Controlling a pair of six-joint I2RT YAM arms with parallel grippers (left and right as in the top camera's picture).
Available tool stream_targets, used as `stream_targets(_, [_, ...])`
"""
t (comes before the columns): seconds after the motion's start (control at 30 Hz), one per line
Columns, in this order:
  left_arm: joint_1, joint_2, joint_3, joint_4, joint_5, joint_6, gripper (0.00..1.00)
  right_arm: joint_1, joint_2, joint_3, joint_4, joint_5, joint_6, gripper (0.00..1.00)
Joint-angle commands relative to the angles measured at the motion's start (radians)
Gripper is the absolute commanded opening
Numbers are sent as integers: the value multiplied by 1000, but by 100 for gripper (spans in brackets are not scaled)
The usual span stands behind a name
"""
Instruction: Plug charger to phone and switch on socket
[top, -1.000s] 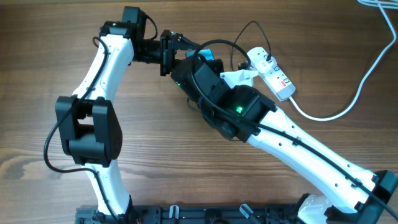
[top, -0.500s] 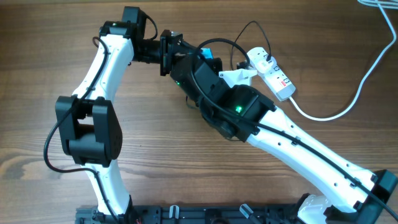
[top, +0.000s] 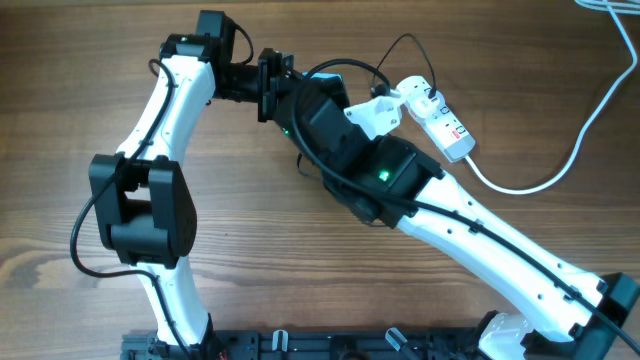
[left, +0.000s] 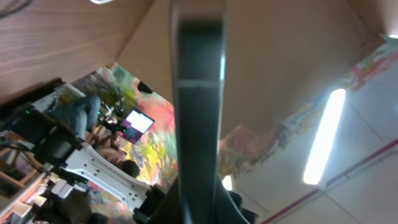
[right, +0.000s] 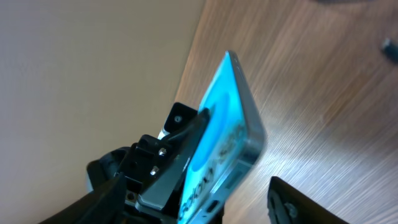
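Observation:
The phone (right: 231, 121) stands on edge off the table, its teal screen lit. My left gripper (right: 177, 134) is shut on it, black fingers clamping both faces. In the left wrist view the phone (left: 198, 93) is a dark strip seen edge-on, running up from that gripper (left: 198, 202). My right gripper (right: 199, 196) is open, its fingers (right: 109, 199) wide on either side of the phone's lower end, not touching. Overhead, the right wrist (top: 325, 115) covers the phone. The charger cable (top: 400, 42) loops by the socket (top: 440, 115); its plug tip is hidden.
A thick white cord (top: 560, 170) runs from the socket to the back right corner. Both arms crowd together at the back centre of the wooden table (top: 250, 260). A black rail (top: 300, 345) lines the front edge.
The right gripper has opened from shut and its wrist has shifted slightly toward the back. The left gripper has closed onto the phone. The left arm has stayed in place.

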Motion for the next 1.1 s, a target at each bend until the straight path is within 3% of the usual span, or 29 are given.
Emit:
stream_targets(0.0, [15, -35, 22, 42, -92, 2, 4, -45, -95, 23, 2, 14, -294, 79])
stream_targets(0.07, [26, -35, 22, 50, -216, 10, 4, -91, -133, 23, -10, -42, -502, 99])
stream_targets(0.13, [33, -37, 22, 59, -320, 71, 4, -163, -161, 23, -65, -141, -666, 100])
stream_targets(0.3, [34, -106, 22, 58, -466, 235, 4, -392, -144, 21, -321, -380, -883, 100])
stream_targets(0.37, [34, -171, 22, 37, -652, 241, 4, -468, -101, 10, -386, -455, -1011, 100])
stream_targets(0.43, [33, -250, 22, -3, -912, 237, 4, -500, -48, 9, -438, -481, -1023, 99])
stream_targets(0.57, [31, -351, 22, -134, -1421, 50, 4, -495, 56, 8, -462, -563, -1025, 99])
stream_targets(0.67, [31, -364, 21, -240, -1637, -22, 4, -471, 159, 8, -462, -578, -1025, 99])
stream_targets(0.8, [32, -358, 19, -288, -1664, -21, 4, -428, 317, 8, -425, -571, -1024, 99])
stream_targets(0.93, [32, -358, 19, -291, -1664, -21, 4, -421, 454, 8, -377, -581, -1025, 80])
stream_targets(1.07, [26, -358, 19, -287, -1663, -22, 4, -417, 543, 8, -338, -642, -1083, 80])
